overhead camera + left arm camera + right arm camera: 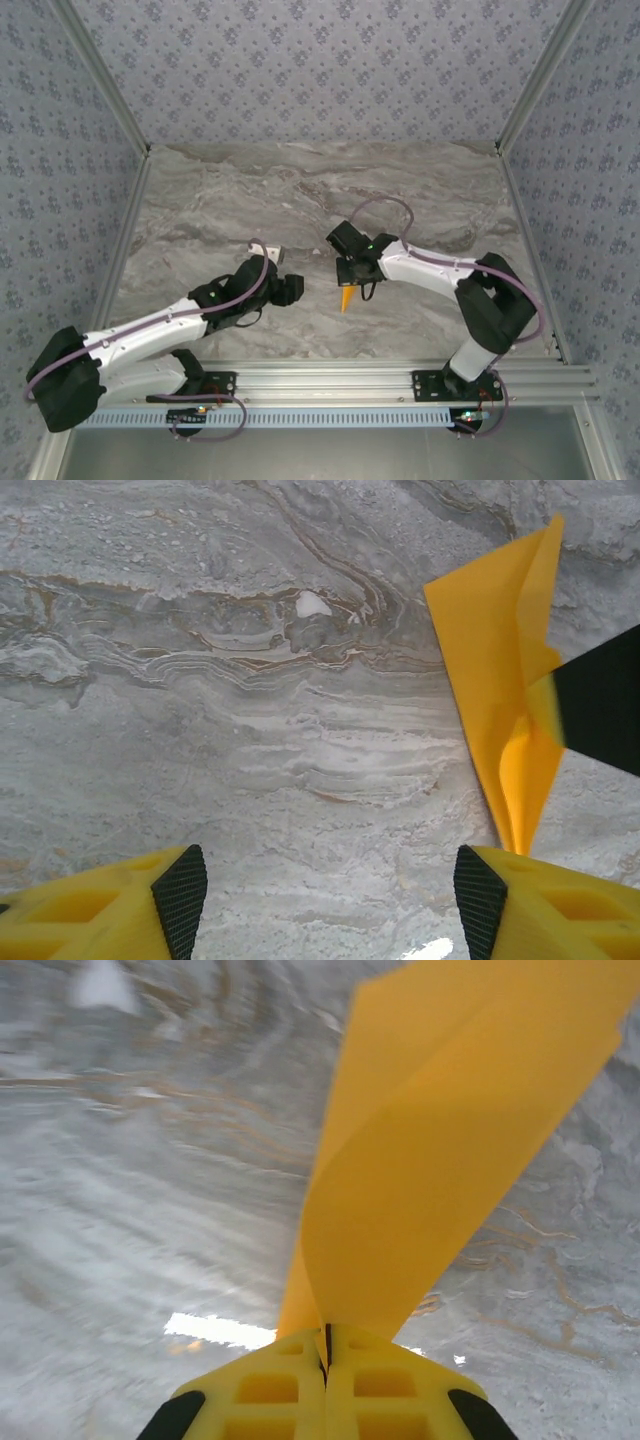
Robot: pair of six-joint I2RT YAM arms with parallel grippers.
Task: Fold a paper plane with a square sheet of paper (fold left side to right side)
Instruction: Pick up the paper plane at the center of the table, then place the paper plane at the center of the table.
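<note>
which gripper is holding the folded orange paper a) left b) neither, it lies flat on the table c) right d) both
c: the right gripper has its jaws pinched shut on the paper plane, while the left gripper stands open and empty beside it.

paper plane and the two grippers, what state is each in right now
paper plane: folded to a narrow pointed shape, pinched at one end
right gripper: shut on the paper plane
left gripper: open, nothing between its fingers, beside the paper plane
</note>
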